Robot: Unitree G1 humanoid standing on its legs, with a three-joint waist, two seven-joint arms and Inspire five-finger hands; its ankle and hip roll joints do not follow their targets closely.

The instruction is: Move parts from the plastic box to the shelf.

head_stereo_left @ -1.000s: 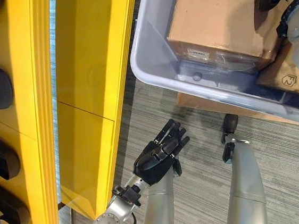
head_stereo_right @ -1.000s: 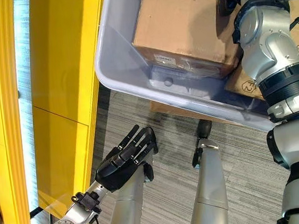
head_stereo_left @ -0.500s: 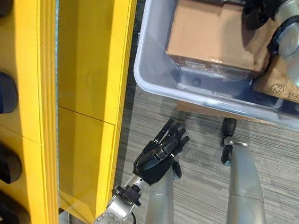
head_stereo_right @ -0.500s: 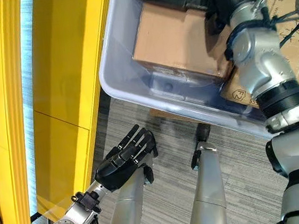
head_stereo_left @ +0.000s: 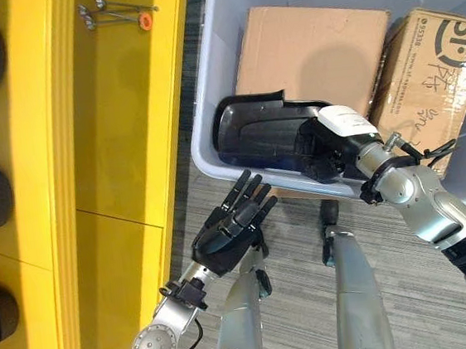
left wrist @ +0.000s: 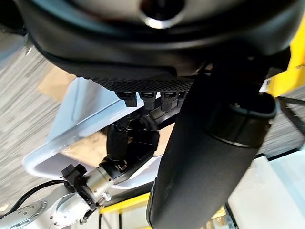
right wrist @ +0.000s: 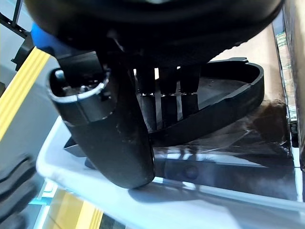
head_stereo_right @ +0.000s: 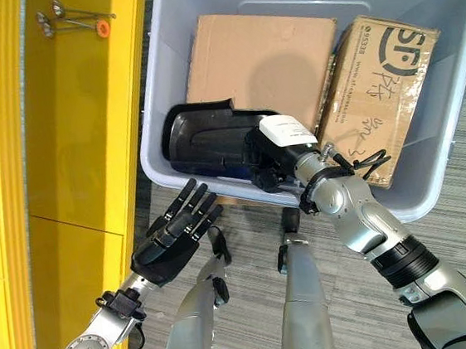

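Yellow shelf beside the plastic box, two cardboard boxes filling the box's far side, glossy black moulded part at its near wall, right hand curled round the part, left hand spread wide just outside the box.

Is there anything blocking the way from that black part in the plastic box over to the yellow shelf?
The left wall of the grey plastic box stands between the black part and the yellow shelf. The right robot hand is at the part; the open left robot hand hovers outside the box, below that path.
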